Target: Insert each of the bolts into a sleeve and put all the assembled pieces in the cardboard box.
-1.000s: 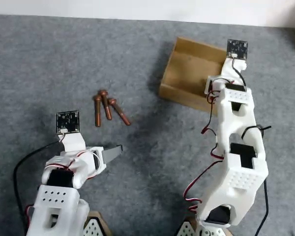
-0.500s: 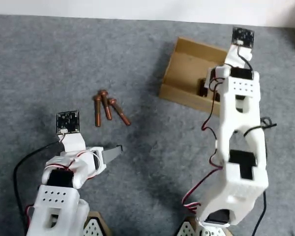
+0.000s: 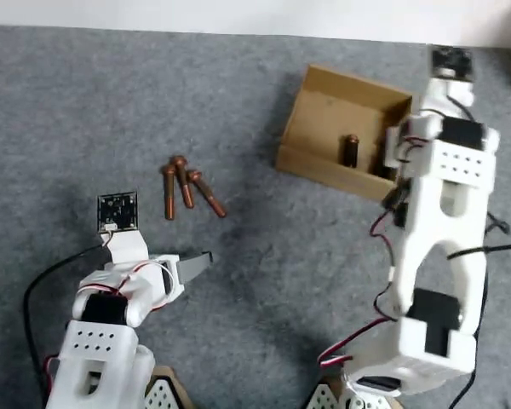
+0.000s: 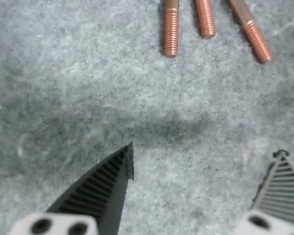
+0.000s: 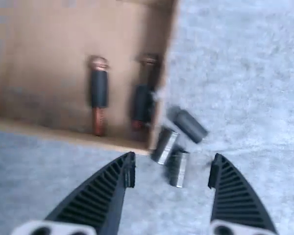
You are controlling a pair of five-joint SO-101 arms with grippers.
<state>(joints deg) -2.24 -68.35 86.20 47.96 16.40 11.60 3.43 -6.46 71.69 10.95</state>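
Three bare copper bolts [image 3: 187,187] lie side by side on the grey carpet left of the cardboard box [image 3: 324,169]. The same bolts [image 4: 205,19] lie ahead of my left gripper [image 4: 206,156], which hovers open and holds nothing. Two assembled pieces, a bolt in a dark sleeve [image 5: 99,95] and another [image 5: 143,95], lie inside the box [image 5: 39,73]. One assembled piece [image 3: 351,150] shows in the high view. Three loose sleeves [image 5: 186,125] lie on the carpet just outside the box's corner. My right gripper [image 5: 172,170] hangs open above them.
The right arm [image 3: 443,213] stretches along the box's right side and hides the carpet beneath it. The left arm [image 3: 123,290] sits at the near left. Open carpet lies between the bolts and the box.
The right arm has swung to the right, off the box, uncovering an assembled piece lying inside. The left arm and the three bolts have not moved.
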